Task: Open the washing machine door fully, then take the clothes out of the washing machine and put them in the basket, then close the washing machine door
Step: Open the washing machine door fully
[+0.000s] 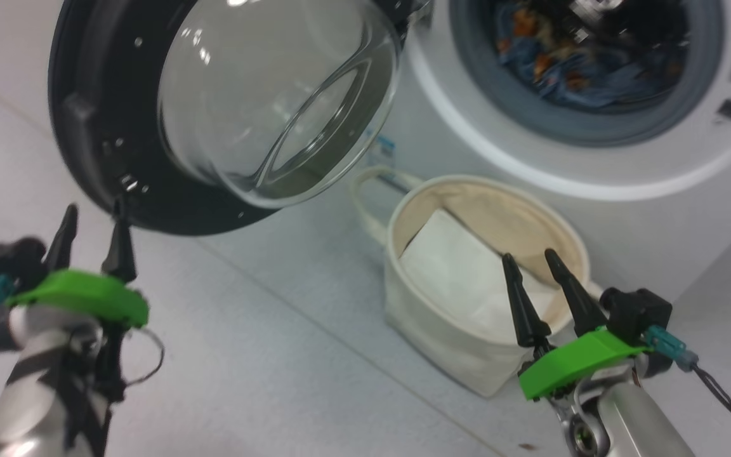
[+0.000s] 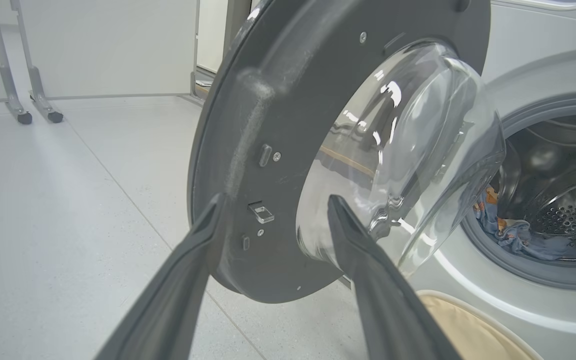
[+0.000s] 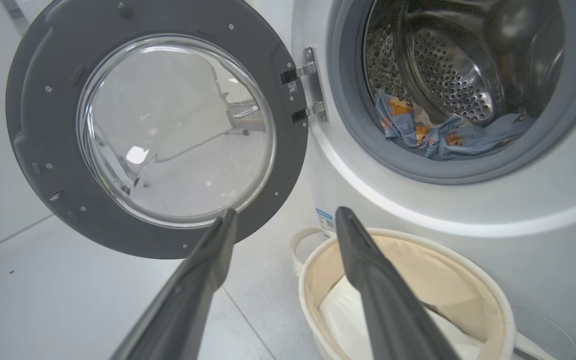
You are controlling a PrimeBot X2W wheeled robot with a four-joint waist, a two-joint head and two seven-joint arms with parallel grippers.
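Left wrist view: the left gripper (image 2: 275, 200) stands wide open, holding nothing, its two dark fingers straddling the lower edge of the large round washing machine door (image 2: 288, 100) with its glossy black rim and bulging clear glass centre. Whether either finger touches the rim I cannot tell. The danger lies here: if the arm pulls away sideways, a finger may catch the rim or the glass bowl and drag the door back toward the mouth of the white front-loading washing machine (image 1: 689, 165).

The right gripper (image 1: 527, 254) is also spread and empty. It hovers over the round cream canvas basket (image 1: 429, 343), which stands on the floor just below the drum opening with a plain white folded sheet (image 1: 454, 266) inside. A careless reach toward the drum could tip the light tub.

The blue, orange-printed clothes (image 3: 448, 140) lie low in the drum against the grey rubber ring (image 3: 468, 175); a trailing garment might snag there or drop beside the basket.
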